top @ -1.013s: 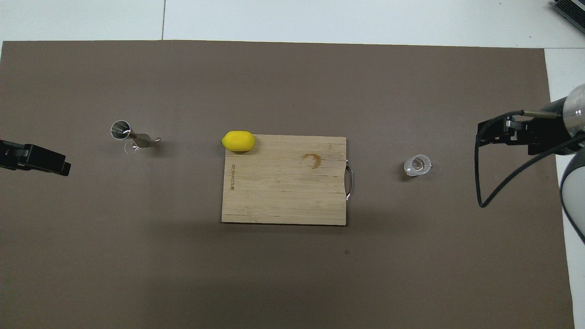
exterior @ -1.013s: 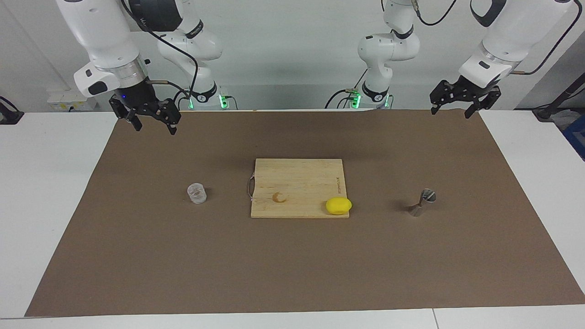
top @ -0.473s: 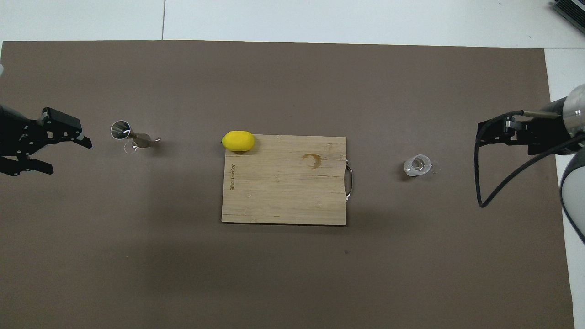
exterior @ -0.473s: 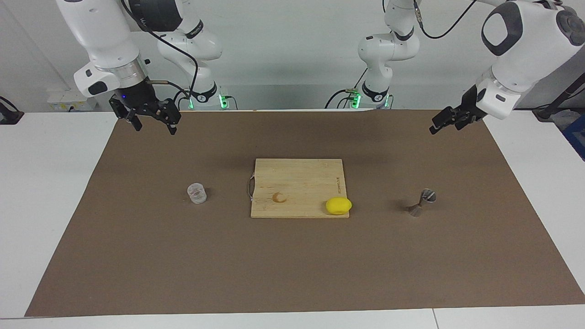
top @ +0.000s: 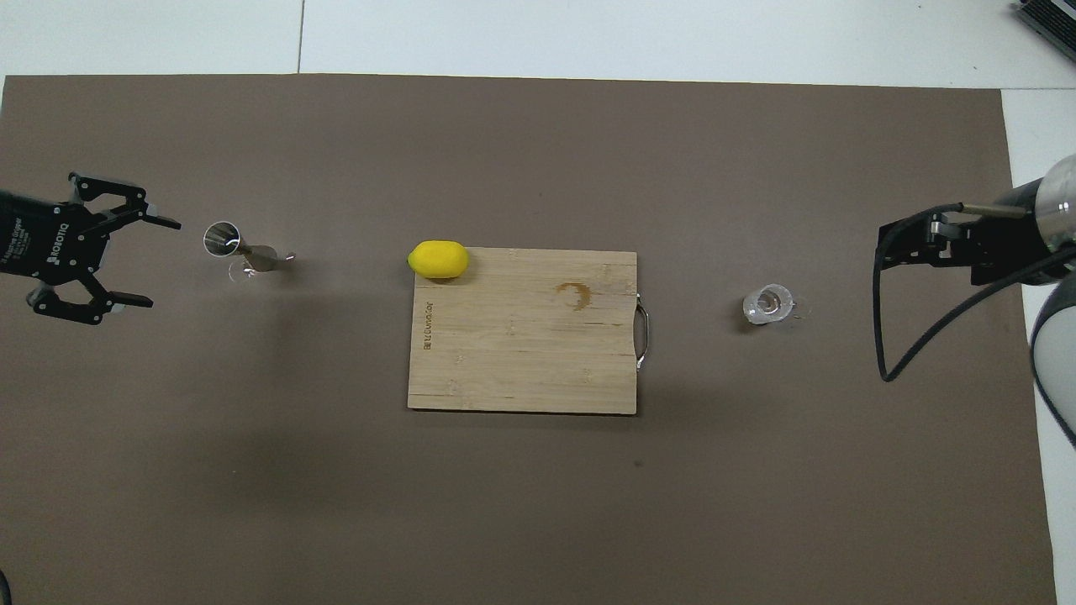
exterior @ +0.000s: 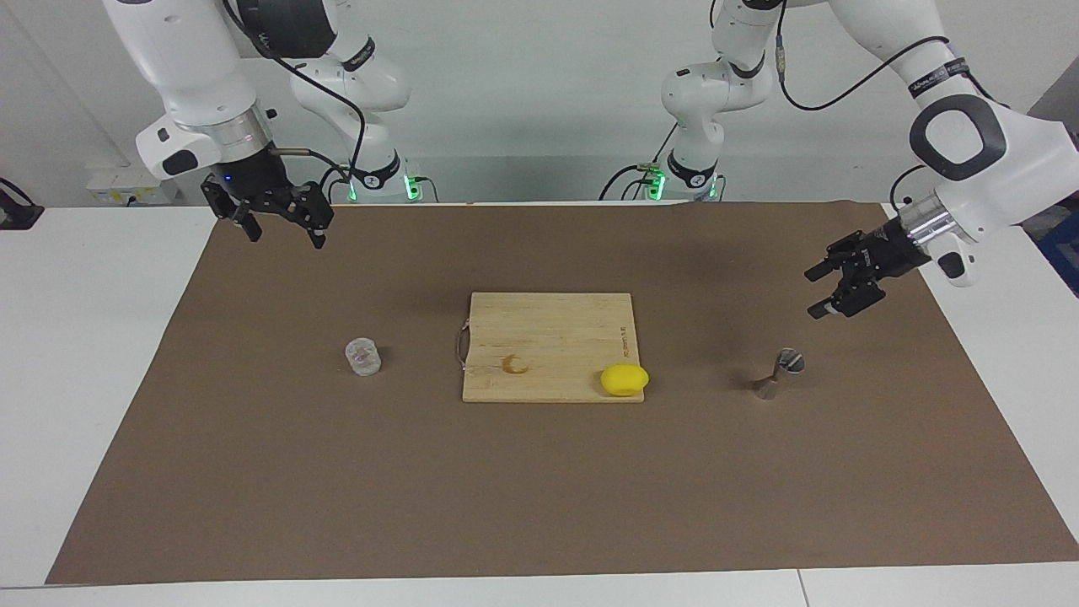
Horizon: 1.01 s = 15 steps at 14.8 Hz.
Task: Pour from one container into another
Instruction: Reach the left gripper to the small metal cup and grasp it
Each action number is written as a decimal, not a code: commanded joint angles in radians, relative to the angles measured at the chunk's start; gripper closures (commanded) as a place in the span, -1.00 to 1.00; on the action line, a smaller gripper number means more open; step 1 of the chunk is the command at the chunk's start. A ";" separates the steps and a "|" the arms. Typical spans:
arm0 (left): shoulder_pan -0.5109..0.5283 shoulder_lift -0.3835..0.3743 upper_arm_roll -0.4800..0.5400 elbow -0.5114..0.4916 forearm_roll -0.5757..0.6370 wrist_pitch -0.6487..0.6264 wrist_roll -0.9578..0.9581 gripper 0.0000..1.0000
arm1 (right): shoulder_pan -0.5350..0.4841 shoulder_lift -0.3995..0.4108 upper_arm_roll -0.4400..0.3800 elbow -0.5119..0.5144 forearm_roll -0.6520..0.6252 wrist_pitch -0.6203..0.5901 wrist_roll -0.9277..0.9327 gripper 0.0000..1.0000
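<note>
Left gripper (exterior: 816, 292) is hanging over the brown mat (exterior: 539, 506) close by the metal jigger (exterior: 780, 373), fingers spread wide, holding nothing. The jigger is standing toward the left arm's end, the glass tumbler (exterior: 363, 357) toward the right arm's, cutting board (exterior: 548, 337) and lemon (exterior: 625, 379) sitting between them. Right gripper (exterior: 282, 229) is waiting, fingers wide.

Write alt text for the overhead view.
The left pincer, open, hovers beside the jigger at its end of a brown mat. A lemon sits on a corner of the central board; the glass stands near the waiting right pincer.
</note>
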 commanded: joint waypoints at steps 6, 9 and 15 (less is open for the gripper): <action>0.046 -0.085 0.000 -0.341 -0.429 0.293 -0.116 -1.00 | -0.005 0.006 0.002 0.013 -0.011 -0.018 0.012 -1.00; 0.046 -0.084 -0.002 -0.410 -0.562 0.342 -0.114 -1.00 | -0.005 0.006 0.002 0.013 -0.011 -0.018 0.014 -1.00; 0.011 -0.065 -0.005 -0.430 -0.725 0.422 -0.114 -1.00 | -0.005 0.006 0.002 0.013 -0.011 -0.018 0.012 -1.00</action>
